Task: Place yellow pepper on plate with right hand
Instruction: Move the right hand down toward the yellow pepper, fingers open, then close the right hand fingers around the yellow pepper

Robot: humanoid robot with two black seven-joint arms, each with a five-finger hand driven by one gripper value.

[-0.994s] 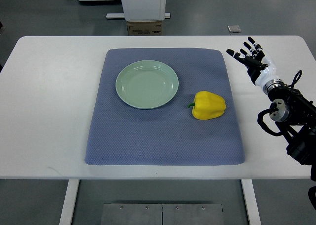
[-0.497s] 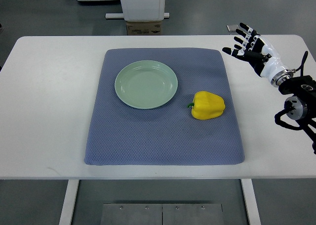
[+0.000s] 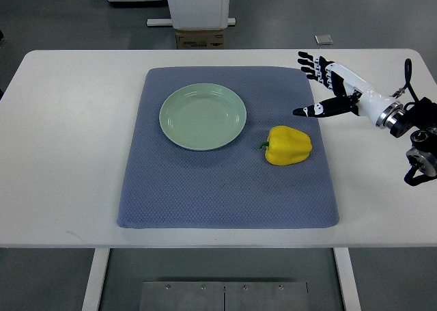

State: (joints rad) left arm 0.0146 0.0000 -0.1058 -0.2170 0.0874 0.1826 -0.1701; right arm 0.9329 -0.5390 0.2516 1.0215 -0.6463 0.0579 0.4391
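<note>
A yellow pepper with a green stem lies on its side on the blue mat, right of the middle. A pale green plate sits bare on the mat, up and to the left of the pepper. My right hand reaches in from the right edge, above and to the right of the pepper, over the mat's right border. Its fingers are spread wide and its thumb points left; it holds nothing and does not touch the pepper.
The mat lies on a white table. A cardboard box and a white machine base stand beyond the far edge. A small grey object lies on the floor behind the table.
My right hand has swung left toward the pepper, with the forearm now lying more level. Pepper and plate have not moved.
</note>
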